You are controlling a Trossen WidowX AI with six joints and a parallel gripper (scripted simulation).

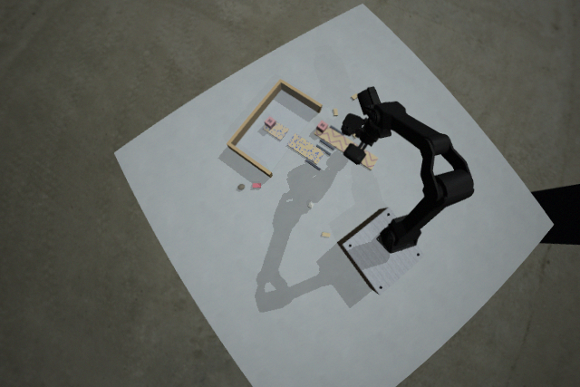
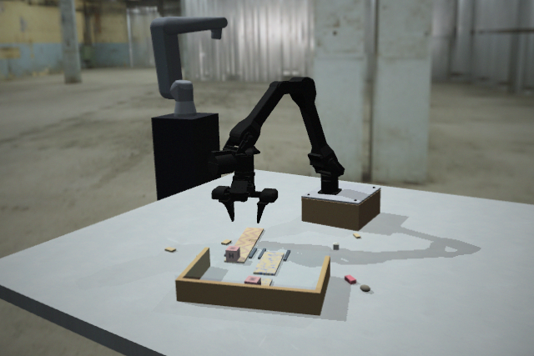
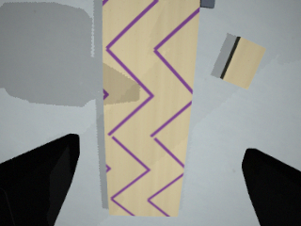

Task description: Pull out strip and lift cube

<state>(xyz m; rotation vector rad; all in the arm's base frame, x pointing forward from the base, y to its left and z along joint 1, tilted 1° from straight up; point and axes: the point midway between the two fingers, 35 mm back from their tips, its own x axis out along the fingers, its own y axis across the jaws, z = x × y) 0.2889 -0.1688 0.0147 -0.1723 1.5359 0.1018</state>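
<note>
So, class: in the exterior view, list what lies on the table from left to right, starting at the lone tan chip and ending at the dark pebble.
Tan chip → labelled cube → zigzag strip → speckled strip → small grey cube → red block → dark pebble.

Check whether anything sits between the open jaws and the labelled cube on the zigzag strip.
Nothing visible does. The gripper hangs above the zigzag strip's near end; only bare strip lies between it and the labelled cube at the far end.
</note>
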